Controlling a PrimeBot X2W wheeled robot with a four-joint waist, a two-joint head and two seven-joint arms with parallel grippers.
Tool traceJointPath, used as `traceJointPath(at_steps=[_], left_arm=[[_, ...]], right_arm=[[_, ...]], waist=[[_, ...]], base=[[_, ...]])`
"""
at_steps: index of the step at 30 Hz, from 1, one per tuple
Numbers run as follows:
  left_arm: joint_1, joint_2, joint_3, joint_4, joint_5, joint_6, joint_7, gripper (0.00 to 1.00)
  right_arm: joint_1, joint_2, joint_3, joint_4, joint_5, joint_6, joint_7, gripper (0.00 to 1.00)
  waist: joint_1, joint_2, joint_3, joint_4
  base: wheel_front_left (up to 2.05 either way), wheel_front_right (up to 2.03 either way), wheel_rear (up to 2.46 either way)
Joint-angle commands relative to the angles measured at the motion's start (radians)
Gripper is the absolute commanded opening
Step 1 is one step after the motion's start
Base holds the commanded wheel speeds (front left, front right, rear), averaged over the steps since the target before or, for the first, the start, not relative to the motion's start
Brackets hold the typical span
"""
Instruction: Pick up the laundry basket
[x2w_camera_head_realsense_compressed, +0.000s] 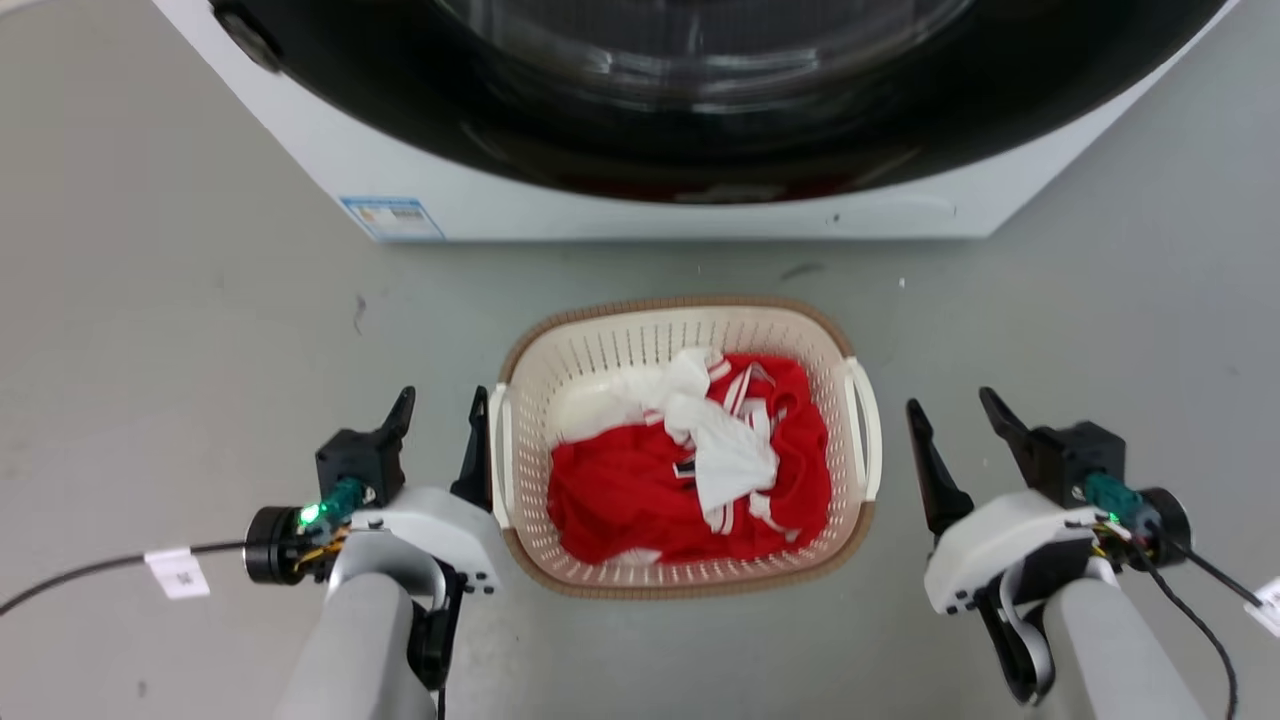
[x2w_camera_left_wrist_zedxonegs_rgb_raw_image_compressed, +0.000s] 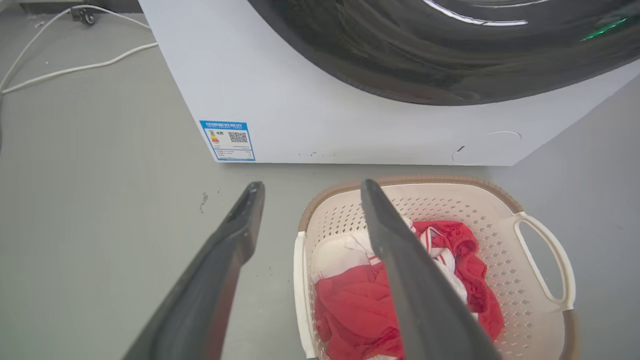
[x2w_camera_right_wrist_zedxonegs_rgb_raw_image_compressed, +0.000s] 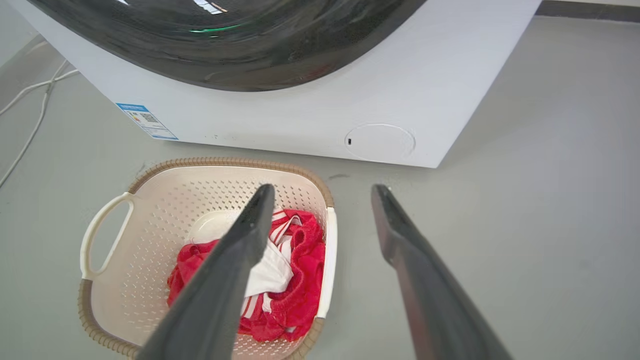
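Cream basket (x2w_camera_head_realsense_compressed: 620, 350) between left pincer (x2w_camera_head_realsense_compressed: 443, 400) and right pincer (x2w_camera_head_realsense_compressed: 948, 400)

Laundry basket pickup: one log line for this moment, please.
laundry basket: on floor, clothes inside, not gripped | left hand: open by left handle | right hand: open by right handle

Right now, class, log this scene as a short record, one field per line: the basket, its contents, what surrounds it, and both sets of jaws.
basket: cream-white perforated plastic laundry basket with brown woven-look rim, on the grey floor
contents: crumpled red garment, white cloth lying over it
behind basket: white washing machine with dark round door
left jaws: open, empty, close beside the white left handle
right jaws: open, empty, apart from the white right handle
lifted: not yet
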Motion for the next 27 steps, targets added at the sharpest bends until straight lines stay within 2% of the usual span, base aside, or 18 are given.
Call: traceJointPath(at_steps=[1,12,13,27], left_arm=[[-0.039,0.000,0.007,0.033,-0.012,-0.012,-0.002,1.00],[-0.232,0.022,0.019,0.353,-0.075,-0.061,0.011,1.00],[-0.288,0.031,0.020,0.423,-0.095,-0.070,0.023,1.00],[-0.508,0.082,-0.023,0.595,-0.148,-0.085,0.101,1.00]], right_arm=[[-0.041,0.002,0.014,0.036,0.018,0.000,0.002,1.00],[-0.255,0.001,0.105,0.311,0.097,-0.001,0.032,1.00],[-0.319,0.001,0.137,0.378,0.124,-0.001,0.049,1.00],[-0.563,0.001,0.266,0.626,0.252,-0.001,0.127,1.00]], waist=[[-0.0001,-0.0001,0.073,-0.010],[-0.0001,-0.0001,0.242,-0.037],[-0.0001,-0.0001,0.280,-0.043],[-0.0001,-0.0001,0.391,-0.058]], base=[[0.00,0.00,0.00],[0.00,0.00,0.00],[0.00,0.00,0.00],[0.00,0.00,0.00]])
